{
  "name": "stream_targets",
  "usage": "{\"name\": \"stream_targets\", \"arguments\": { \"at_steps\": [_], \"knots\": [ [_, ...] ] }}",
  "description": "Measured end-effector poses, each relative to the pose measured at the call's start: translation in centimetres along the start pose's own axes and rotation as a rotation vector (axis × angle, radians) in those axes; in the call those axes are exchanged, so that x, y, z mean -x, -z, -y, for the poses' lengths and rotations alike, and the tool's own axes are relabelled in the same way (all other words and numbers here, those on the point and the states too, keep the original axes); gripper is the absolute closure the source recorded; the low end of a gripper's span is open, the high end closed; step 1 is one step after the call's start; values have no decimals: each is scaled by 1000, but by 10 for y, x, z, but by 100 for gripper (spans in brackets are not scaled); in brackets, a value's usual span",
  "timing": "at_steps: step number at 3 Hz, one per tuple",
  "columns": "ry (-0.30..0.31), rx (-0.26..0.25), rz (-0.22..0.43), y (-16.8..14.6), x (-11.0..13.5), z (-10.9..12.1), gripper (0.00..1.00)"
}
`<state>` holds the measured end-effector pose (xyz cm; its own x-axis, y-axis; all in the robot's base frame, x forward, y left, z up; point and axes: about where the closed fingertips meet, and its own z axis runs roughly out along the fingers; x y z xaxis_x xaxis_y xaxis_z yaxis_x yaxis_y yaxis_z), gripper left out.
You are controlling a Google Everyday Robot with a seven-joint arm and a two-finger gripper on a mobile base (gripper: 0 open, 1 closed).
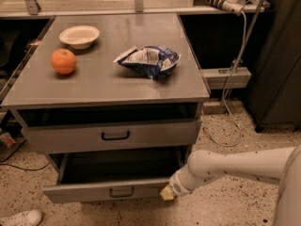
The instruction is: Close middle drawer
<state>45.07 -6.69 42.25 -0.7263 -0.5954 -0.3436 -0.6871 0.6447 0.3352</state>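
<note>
Touching middle drawer (80, 192) front, right end: gripper (168, 193).

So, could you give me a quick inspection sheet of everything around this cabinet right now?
Surface: grey cabinet top, carrying three loose items.
Job's things: middle drawer pulled well out, its inside dark; the top drawer above it sits further in.
Clutter: white bowl, orange and crumpled snack bag, all on the top.
Grippers: gripper low down, at the right end of the middle drawer's front.
Cables: white cable hanging from a power strip behind the cabinet.
Surroundings: speckled floor, white shoe at bottom left, dark cupboard at right.
</note>
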Motion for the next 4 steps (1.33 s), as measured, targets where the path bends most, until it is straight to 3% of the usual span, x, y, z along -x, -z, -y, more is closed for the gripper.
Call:
{"name": "stream_targets", "arguments": {
  "at_steps": [1,2,3,4],
  "knots": [
    [0,0,0,0,0,0,11],
    [0,0,0,0,0,0,0],
    [0,0,0,0,0,0,0],
    [0,0,0,0,0,0,19]
  ]
}}
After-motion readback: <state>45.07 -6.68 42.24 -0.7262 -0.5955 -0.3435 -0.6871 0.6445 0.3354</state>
